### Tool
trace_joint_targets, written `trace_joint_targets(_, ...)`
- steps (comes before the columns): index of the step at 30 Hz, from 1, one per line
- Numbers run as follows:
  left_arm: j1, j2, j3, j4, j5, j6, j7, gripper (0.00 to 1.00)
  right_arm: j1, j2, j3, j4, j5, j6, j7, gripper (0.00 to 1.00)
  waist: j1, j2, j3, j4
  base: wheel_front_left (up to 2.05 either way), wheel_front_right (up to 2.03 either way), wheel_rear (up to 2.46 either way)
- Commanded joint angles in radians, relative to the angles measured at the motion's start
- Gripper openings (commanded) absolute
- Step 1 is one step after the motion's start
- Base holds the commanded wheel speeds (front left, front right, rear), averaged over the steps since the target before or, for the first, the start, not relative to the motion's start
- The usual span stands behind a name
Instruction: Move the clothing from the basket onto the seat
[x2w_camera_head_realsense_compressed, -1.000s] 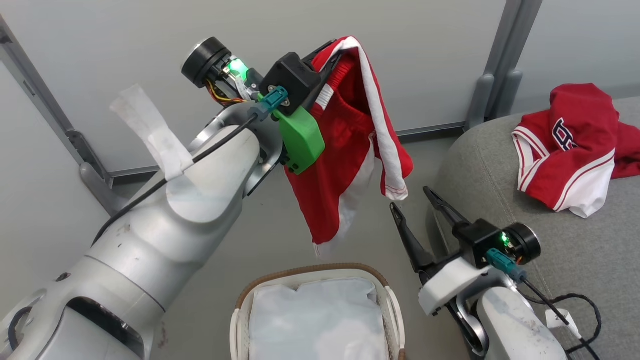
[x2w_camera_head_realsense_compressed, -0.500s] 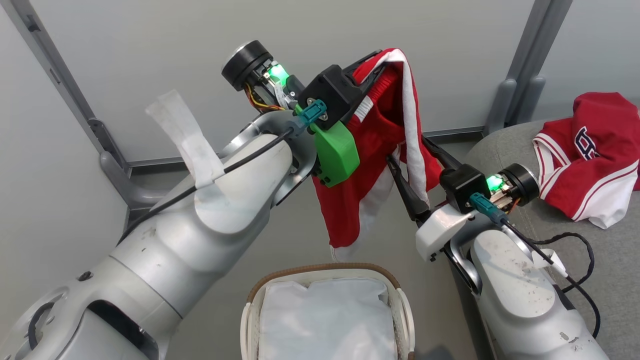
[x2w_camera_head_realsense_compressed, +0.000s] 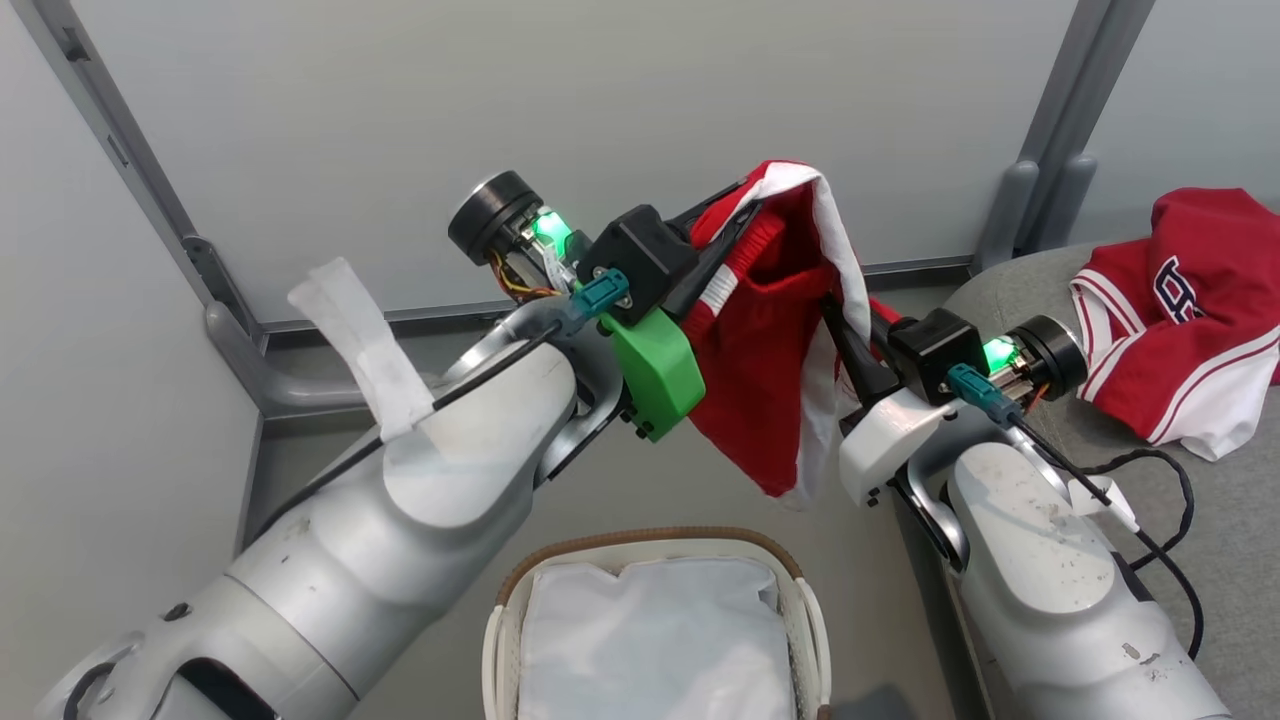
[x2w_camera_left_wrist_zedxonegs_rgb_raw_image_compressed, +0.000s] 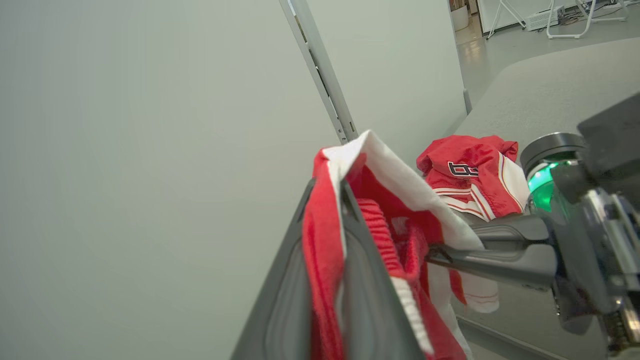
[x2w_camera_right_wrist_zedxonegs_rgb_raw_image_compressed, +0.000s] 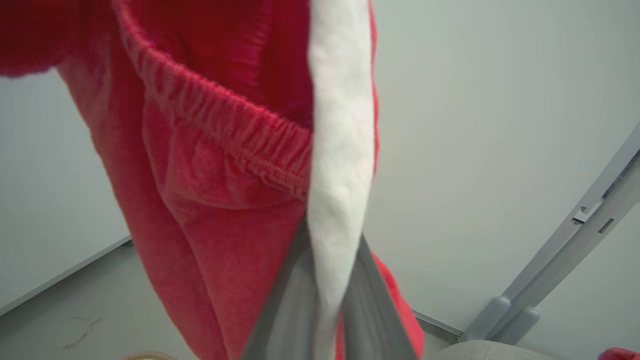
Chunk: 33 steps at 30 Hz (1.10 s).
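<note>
Left gripper (x2w_camera_left_wrist_zedxonegs_rgb_raw_image_compressed: 327, 187) clamps soft red white-striped garment (x2w_camera_head_realsense_compressed: 760, 400); right gripper (x2w_camera_right_wrist_zedxonegs_rgb_raw_image_compressed: 332, 235) apparently pinches white stripe (x2w_camera_right_wrist_zedxonegs_rgb_raw_image_compressed: 340, 125). Risk: early release drops it short of large grey fabric seat (x2w_camera_head_realsense_compressed: 1240, 560).

The grey floor (x2w_camera_head_realsense_compressed: 600, 500) bears the basket (x2w_camera_head_realsense_compressed: 640, 538) with its white liner (x2w_camera_head_realsense_compressed: 650, 640), near the grey seat (x2w_camera_head_realsense_compressed: 1235, 520), where one red logo jersey (x2w_camera_head_realsense_compressed: 1180, 340) lies crumpled by the rounded corner
</note>
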<state>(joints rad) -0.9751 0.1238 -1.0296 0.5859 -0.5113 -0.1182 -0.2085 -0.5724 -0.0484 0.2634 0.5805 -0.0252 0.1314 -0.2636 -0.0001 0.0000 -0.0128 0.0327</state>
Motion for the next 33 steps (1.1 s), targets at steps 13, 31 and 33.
trace_joint_targets(13, 0.246, 0.026, 0.083, -0.027, -0.095, 0.043, -0.057, 1.0, 0.019, -0.004, -0.101, -0.068, -0.033, -0.001, -0.002, 0.0, 0.0001, 0.0, -0.003, -0.025, 0.0, 0.0, 0.0)
trace_joint_targets(31, 0.553, -0.001, 0.231, -0.047, -0.036, 0.042, -0.057, 1.0, 0.055, -0.004, -0.17, -0.131, -0.056, -0.001, -0.002, 0.0, 0.0001, 0.0, 0.0, -0.063, 0.0, 0.0, 0.0)
trace_joint_targets(33, 0.573, -0.005, 0.246, -0.049, -0.017, 0.042, -0.057, 1.0, 0.058, -0.004, -0.171, -0.133, -0.053, -0.001, -0.002, 0.0, 0.0001, 0.0, 0.002, -0.073, 0.0, 0.0, 0.0)
